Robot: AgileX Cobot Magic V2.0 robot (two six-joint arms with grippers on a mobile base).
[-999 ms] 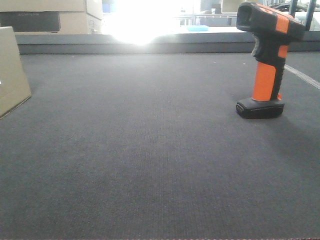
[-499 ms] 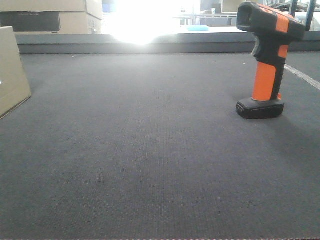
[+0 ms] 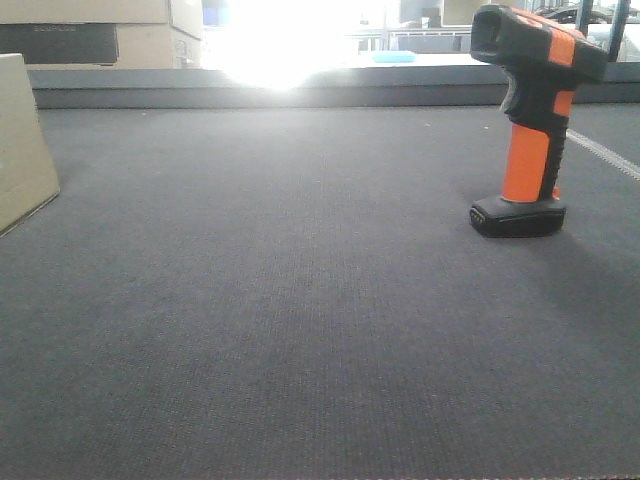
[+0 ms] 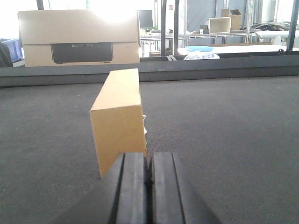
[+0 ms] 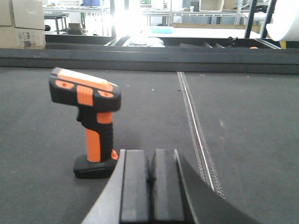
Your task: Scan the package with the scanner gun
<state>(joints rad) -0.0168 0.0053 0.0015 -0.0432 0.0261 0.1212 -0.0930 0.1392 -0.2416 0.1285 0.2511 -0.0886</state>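
The scanner gun point(image 3: 529, 120) stands upright on its flat black base at the right of the dark mat, orange handle under a black head. In the right wrist view the scanner gun point(image 5: 91, 123) is just ahead and left of my right gripper point(image 5: 150, 164), which is shut and empty. The package point(image 4: 118, 116), a tan cardboard box standing on edge, rises right in front of my left gripper point(image 4: 149, 163), whose jaws are pressed together with nothing in them. Only a corner of the package point(image 3: 22, 140) shows at the left edge of the front view.
Larger stacked cartons with a dark panel point(image 4: 79, 39) sit beyond the raised far rim point(image 3: 300, 90) of the mat. A white stitched seam point(image 5: 196, 130) runs along the mat to the right of the scanner. Bright glare fills the background.
The whole front view has shifted slightly: the package corner and scanner gun both sit a few pixels further left than a second ago.
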